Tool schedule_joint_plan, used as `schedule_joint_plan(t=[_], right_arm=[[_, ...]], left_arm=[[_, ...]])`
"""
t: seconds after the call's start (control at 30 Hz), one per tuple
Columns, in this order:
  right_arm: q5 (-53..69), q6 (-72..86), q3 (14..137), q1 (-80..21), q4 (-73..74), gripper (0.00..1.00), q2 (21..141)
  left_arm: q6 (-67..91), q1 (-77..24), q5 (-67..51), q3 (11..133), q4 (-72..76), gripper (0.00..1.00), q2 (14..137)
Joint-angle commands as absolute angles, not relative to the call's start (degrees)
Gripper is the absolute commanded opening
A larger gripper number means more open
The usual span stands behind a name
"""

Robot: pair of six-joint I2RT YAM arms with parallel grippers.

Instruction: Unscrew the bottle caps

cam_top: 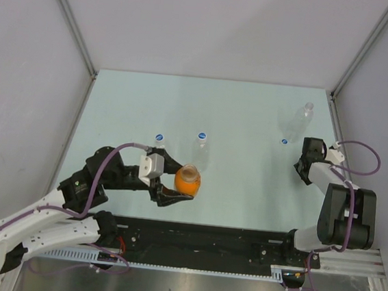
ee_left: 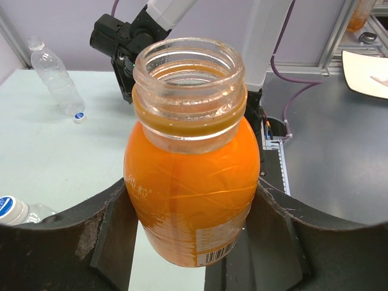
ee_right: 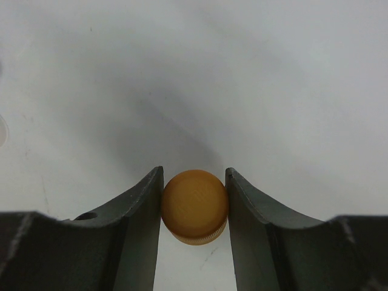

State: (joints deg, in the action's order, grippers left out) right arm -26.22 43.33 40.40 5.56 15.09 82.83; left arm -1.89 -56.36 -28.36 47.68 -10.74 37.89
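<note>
1. Nearest the arm bases, the left gripper [cam_top: 180,183] pinches the orange bottle [cam_top: 188,180] around its belly. One dark finger [ee_left: 115,236] presses each side, and the open, uncapped mouth rises above them.
2. Just behind it on the table [cam_top: 244,192] sits a clear bottle [cam_top: 200,154] with its blue cap [cam_top: 202,137] on. To the left a second blue cap [cam_top: 159,139] shows beside the left wrist, with its bottle mostly hidden.
3. Over on the right, the right gripper [ee_right: 194,200] squeezes the orange cap [ee_right: 194,206] between its fingers [ee_right: 142,212], low over the table. The cap is well apart from the orange bottle.
4. A loose blue cap [cam_top: 284,141] lies just left of that gripper.
5. Farthest back, near the right corner, is an uncapped clear bottle [cam_top: 300,118].
</note>
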Motion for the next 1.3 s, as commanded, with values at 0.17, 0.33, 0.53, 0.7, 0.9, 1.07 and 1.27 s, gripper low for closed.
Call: schedule_joint_plan(t=[0.17, 0.33, 0.53, 0.7, 0.9, 1.07, 1.27], right_arm=[[-24.7, 43.6, 43.2, 6.3, 14.0, 0.0, 84.9], [-24.3, 43.3, 44.6, 6.4, 13.4, 0.0, 86.7], [-24.0, 43.2, 45.9, 6.3, 14.5, 0.09, 88.2], [-24.0, 42.9, 45.9, 6.2, 14.8, 0.13, 88.2], [-24.4, 42.6, 45.9, 5.9, 15.4, 0.18, 88.0], [-24.4, 42.1, 45.9, 5.5, 15.6, 0.22, 87.8], [-25.1, 41.9, 45.9, 5.0, 16.1, 0.3, 87.5]], left_arm=[[-1.0, -56.6, -27.7, 46.9, -8.2, 0.06, 35.9], [-1.1, -56.6, -27.7, 47.0, -8.3, 0.06, 36.1], [-1.2, -56.6, -27.7, 47.1, -8.3, 0.07, 36.0], [-1.2, -56.6, -27.9, 47.0, -8.3, 0.07, 35.8], [-1.1, -56.6, -28.2, 46.8, -8.1, 0.08, 35.7], [-1.0, -56.6, -28.5, 46.8, -8.0, 0.08, 35.8], [-1.0, -56.7, -28.7, 46.7, -7.9, 0.08, 35.7]])
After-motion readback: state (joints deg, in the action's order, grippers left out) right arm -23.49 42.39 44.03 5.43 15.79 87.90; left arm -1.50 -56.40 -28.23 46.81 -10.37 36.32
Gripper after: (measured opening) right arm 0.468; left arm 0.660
